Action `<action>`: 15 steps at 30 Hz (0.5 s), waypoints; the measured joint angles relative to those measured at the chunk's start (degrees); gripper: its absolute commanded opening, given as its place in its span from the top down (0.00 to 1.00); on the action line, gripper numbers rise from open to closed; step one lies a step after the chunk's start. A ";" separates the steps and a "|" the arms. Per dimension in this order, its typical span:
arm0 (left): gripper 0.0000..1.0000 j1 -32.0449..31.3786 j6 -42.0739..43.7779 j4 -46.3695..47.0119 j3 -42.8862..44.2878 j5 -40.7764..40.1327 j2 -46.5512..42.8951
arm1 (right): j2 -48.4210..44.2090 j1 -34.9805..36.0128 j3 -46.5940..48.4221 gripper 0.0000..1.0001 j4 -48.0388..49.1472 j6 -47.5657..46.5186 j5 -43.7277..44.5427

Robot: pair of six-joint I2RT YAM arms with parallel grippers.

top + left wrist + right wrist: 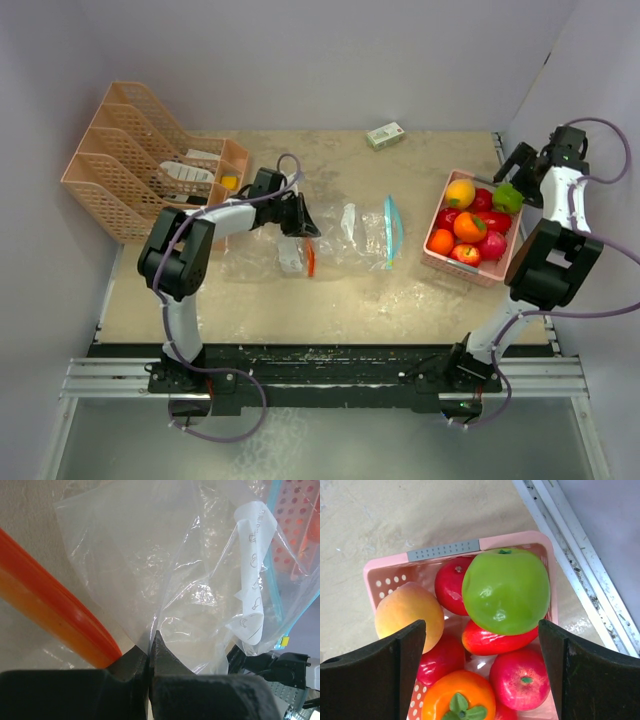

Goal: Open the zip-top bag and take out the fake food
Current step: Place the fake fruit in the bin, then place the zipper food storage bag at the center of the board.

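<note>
The clear zip-top bag (350, 235) lies crumpled mid-table, its blue zip edge (393, 230) facing the basket. My left gripper (302, 226) is shut on the bag's film (165, 560), pinched at the fingertips (150, 641). A white paper slip (252, 580) sits inside the bag. A long orange-red piece (55, 610) lies by the bag (310, 262); I cannot tell whether it is inside. The fake food fills the pink basket (470, 272). A green apple (506, 591) rests against a red apple (522, 680) and a long red piece. My right gripper (481, 625) hangs open above them (518, 172), touching nothing.
A peach-coloured file organiser (130, 160) stands at the back left. A small green-and-white box (385, 134) lies at the back wall. The basket's rim with a grey handle (445, 550) is close to the table's right rail (580, 575).
</note>
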 measured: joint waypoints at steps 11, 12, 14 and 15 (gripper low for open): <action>1.00 0.04 0.76 -1.33 4.33 0.55 1.18 | -1.25 0.52 -1.95 0.06 0.04 -1.05 0.33; 1.00 0.04 0.90 -1.46 4.50 0.59 1.20 | -1.66 0.81 -1.95 0.06 0.04 -1.05 0.33; 1.00 0.04 1.03 -1.77 4.96 0.72 1.36 | -2.73 1.79 -1.95 0.06 0.02 -1.05 0.44; 1.00 0.04 1.05 -1.92 5.29 0.72 1.51 | -3.17 2.40 -1.95 0.06 0.04 -1.07 0.52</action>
